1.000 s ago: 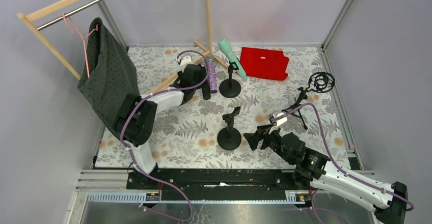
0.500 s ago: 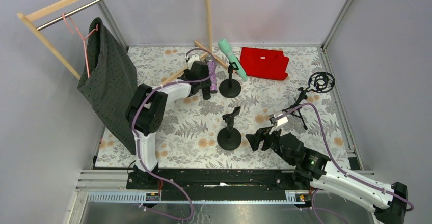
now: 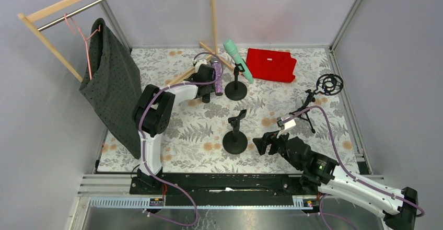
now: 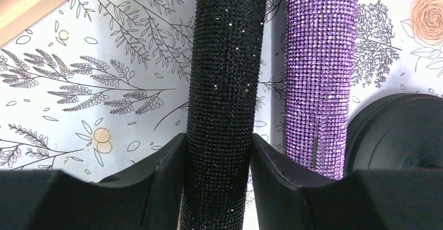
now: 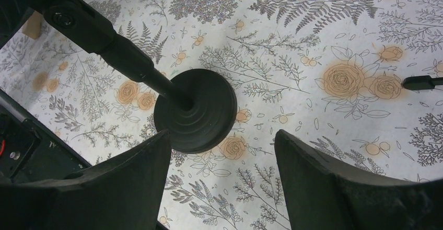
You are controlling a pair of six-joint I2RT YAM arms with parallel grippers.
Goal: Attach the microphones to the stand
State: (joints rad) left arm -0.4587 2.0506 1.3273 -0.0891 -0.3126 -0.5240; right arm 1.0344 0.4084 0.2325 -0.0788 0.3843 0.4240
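Near the middle of the counter's far edge, my left jaws sit narrow on the black microphone, pressed to both sides of its glittery handle, which lies flat on the floral cover. The purple microphone lies just beside it, parallel, with the base of the far stand close on its other side. I would finish the squeeze before lifting, then raise the black microphone straight up so it does not roll the purple one or knock that base.

My right jaws stand wide and hold nothing, hanging just right of the round base of the near stand, toward the middle of the near edge. In my judgement that stand is the likeliest target, and closing the right jaws on its post should keep it from tipping as the handle is pushed into the clip.

I see no containers, only 3 holders. The far stand's clip carries the mint-green microphone, tilted. The near stand's clip holds nothing, and neither does the ring mount on the tripod stand toward the right edge.
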